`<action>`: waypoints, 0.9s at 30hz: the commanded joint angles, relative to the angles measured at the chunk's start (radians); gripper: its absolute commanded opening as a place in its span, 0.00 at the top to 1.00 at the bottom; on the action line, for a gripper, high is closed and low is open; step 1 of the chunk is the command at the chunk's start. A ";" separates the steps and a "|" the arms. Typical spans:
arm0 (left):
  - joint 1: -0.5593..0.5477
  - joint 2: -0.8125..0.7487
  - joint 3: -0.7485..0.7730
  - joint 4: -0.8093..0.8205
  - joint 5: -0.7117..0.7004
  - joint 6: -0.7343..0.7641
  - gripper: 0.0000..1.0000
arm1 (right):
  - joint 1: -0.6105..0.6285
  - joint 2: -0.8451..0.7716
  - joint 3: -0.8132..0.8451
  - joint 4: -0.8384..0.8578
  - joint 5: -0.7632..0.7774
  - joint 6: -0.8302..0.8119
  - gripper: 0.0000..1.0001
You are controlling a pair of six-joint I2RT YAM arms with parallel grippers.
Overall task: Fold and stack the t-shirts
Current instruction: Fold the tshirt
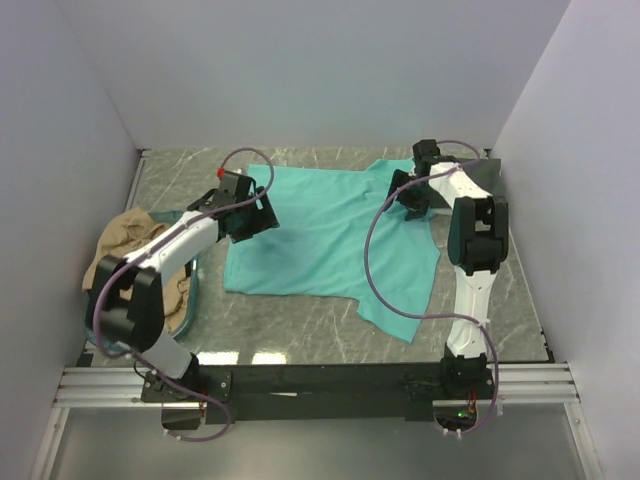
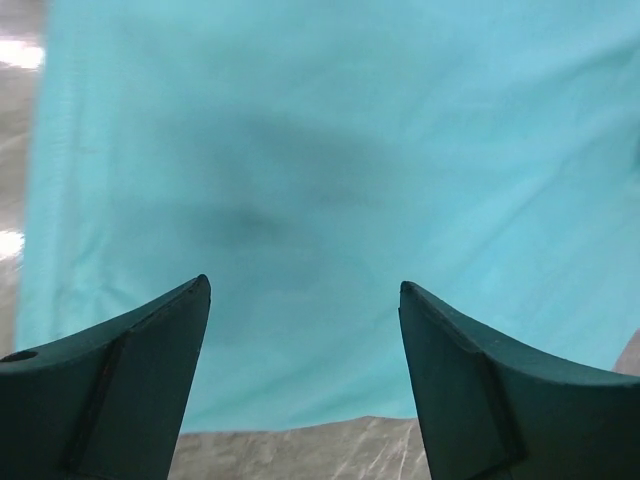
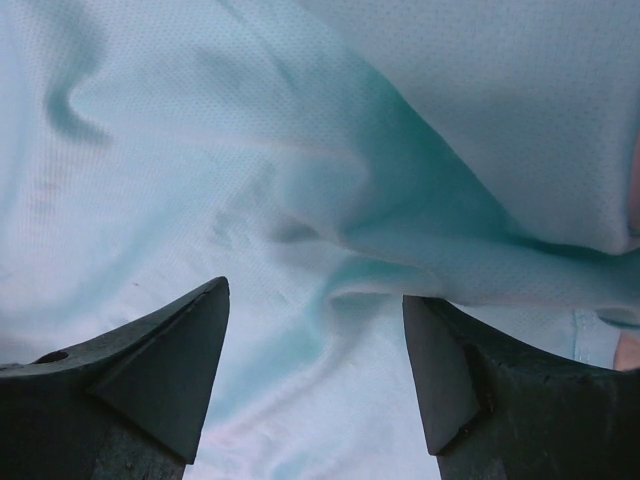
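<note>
Teal t-shirt [image 1: 320,235], basket [image 1: 194,278] on marbled table [image 1: 300,330]

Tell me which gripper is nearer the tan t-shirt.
Left. The left gripper is over the left edge of the teal t-shirt, just right of the tan t-shirt; the right gripper is over its far-right corner.

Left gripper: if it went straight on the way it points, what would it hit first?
Most likely the teal t-shirt, spread on the table: the left gripper points down at it, fingers open with nothing between. The gap is unclear.
</note>
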 commanded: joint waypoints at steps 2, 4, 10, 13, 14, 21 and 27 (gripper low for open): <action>0.003 -0.105 -0.073 -0.083 -0.152 -0.061 0.20 | -0.008 -0.111 -0.037 0.028 -0.025 -0.028 0.24; 0.003 -0.143 -0.129 -0.107 -0.184 -0.073 0.22 | -0.008 -0.165 -0.079 0.050 -0.028 -0.024 0.24; 0.014 -0.255 -0.270 -0.137 -0.221 -0.134 0.32 | 0.006 -0.341 -0.238 0.100 -0.048 -0.001 0.24; 0.021 -0.285 -0.310 -0.158 -0.227 -0.156 0.33 | 0.020 -0.417 -0.341 0.119 -0.053 0.012 0.24; 0.024 -0.291 -0.316 -0.167 -0.233 -0.163 0.34 | 0.021 -0.433 -0.390 0.127 -0.053 0.015 0.24; 0.040 -0.334 -0.365 -0.206 -0.243 -0.182 0.38 | 0.072 -0.562 -0.577 0.154 -0.047 0.033 0.24; 0.047 -0.334 -0.412 -0.193 -0.238 -0.194 0.43 | 0.099 -0.596 -0.656 0.174 -0.058 0.053 0.24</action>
